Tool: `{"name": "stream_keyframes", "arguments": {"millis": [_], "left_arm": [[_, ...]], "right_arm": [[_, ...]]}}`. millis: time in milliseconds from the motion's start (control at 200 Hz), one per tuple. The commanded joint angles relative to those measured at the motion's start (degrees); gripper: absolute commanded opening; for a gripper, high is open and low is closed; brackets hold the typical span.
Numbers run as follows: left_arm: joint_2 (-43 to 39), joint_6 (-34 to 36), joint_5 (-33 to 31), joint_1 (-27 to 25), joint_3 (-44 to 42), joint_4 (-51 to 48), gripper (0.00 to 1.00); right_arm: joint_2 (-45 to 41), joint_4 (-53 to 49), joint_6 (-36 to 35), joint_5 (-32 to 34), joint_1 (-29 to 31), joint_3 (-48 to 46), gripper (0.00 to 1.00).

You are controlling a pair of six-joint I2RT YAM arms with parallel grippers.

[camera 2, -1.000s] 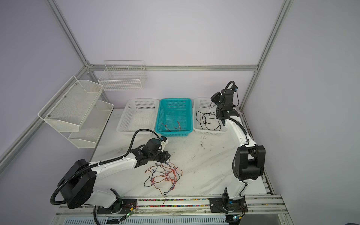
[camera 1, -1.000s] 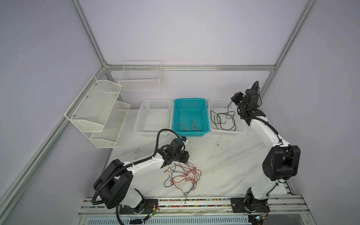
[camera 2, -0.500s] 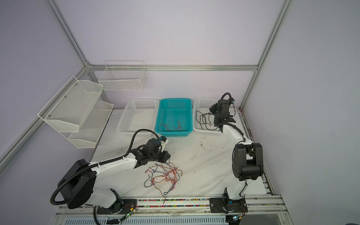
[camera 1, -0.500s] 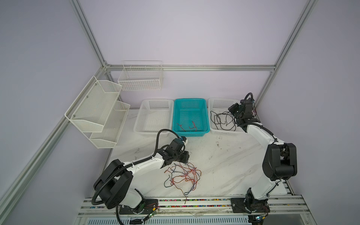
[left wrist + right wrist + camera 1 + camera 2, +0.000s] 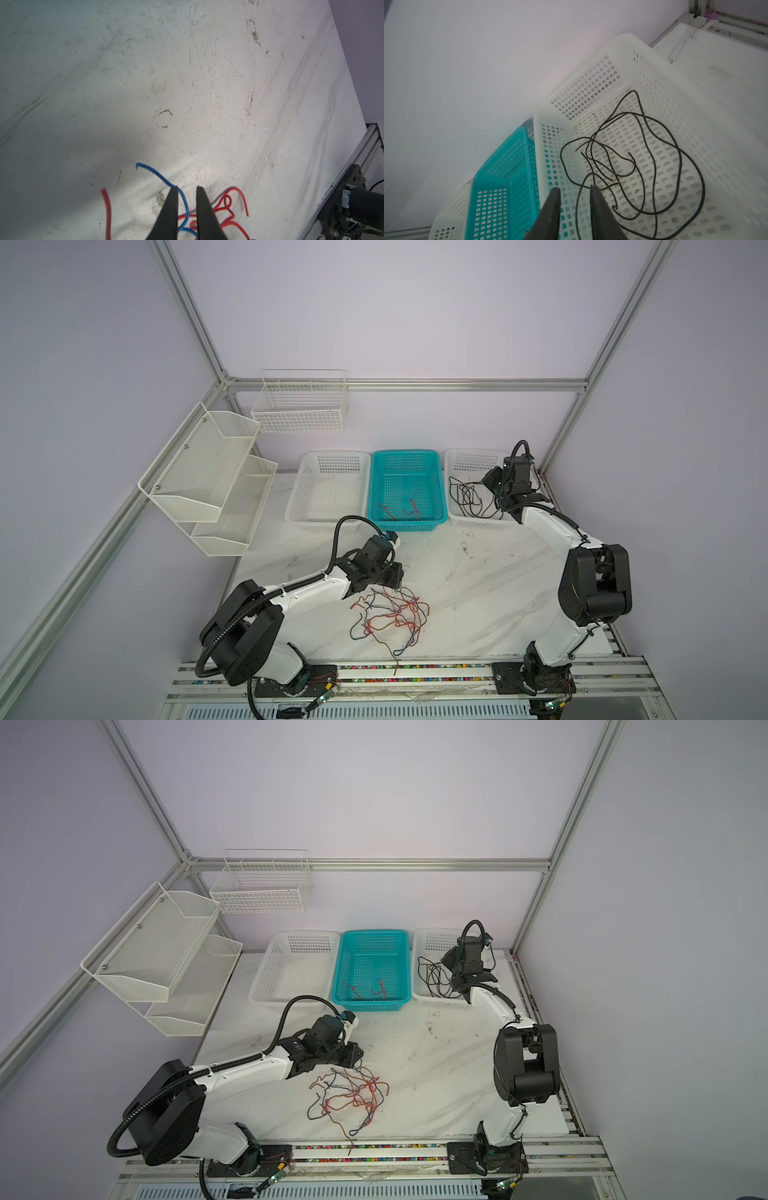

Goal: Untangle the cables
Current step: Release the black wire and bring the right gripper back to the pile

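Start at the teal basket [image 5: 405, 452], the middle of 3 in a row at the back of the bench [image 5: 498, 593]. Just beside it on the right is a white basket [image 5: 469, 452], and the right gripper [image 5: 575, 187] hangs over that one, tilted down into it. Its fingers [image 5: 552, 209] stand a narrow way apart with nothing pinched. A loop of the black cables [image 5: 633, 164] shows through the gap, lying loose on the basket floor below. In both top views those black cables sprawl in overlapping loops, mostly on the side of the white basket nearer the teal basket.

Inside the teal basket, 2 short red cables [image 5: 409, 510] lie near its front wall. On its left side sits the other white basket [image 5: 332, 456].

Now out in front of the teal basket, on the open bench: the tangle [image 5: 390, 614] of red-orange and blue cables, one loose knot. The left gripper [image 5: 187, 187] is down at the edge of the tangle that faces the teal basket. Its fingers [image 5: 170, 209] are narrow too, with the tips clearly apart. The gap is wider than the blue cable [image 5: 158, 174] that runs through it. Red loops [image 5: 227, 199] curl just beside them on the bench.

As for writing, a small circuit board [image 5: 326, 689] sits by the left arm's base, far forward of the teal basket. Any print on it is too small to read.
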Motion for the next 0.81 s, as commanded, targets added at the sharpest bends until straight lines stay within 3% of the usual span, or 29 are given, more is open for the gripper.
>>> {"name": "stream_keyframes", "arguments": {"millis": [0, 185, 395, 585, 800], "left_arm": [[-0.78, 0.51, -0.16, 0.25, 3.15, 0.43, 0.18], [-1.76, 0.16, 0.25, 0.27, 3.37, 0.44, 0.18], [-5.26, -0.78, 1.76, 0.27, 5.67, 0.38, 0.16], [-9.17, -1.12, 2.14, 0.48, 8.19, -0.02, 0.12], [-13.48, -0.56, 0.24, 0.87, 9.16, -5.13, 0.22]], "right_arm": [[-2.16, -1.83, -0.43, 0.93, 0.1, 0.59, 0.36], [-8.3, 1.76, -2.59, -2.33, 1.98, -2.17, 0.51], [-17.35, 6.46, -5.84, -5.69, 9.75, -10.4, 0.57], [-26.41, 10.22, -7.65, -17.36, 12.8, -21.01, 0.6], [-35.65, 3.06, -10.25, -20.84, 19.02, -29.47, 0.62]]}}
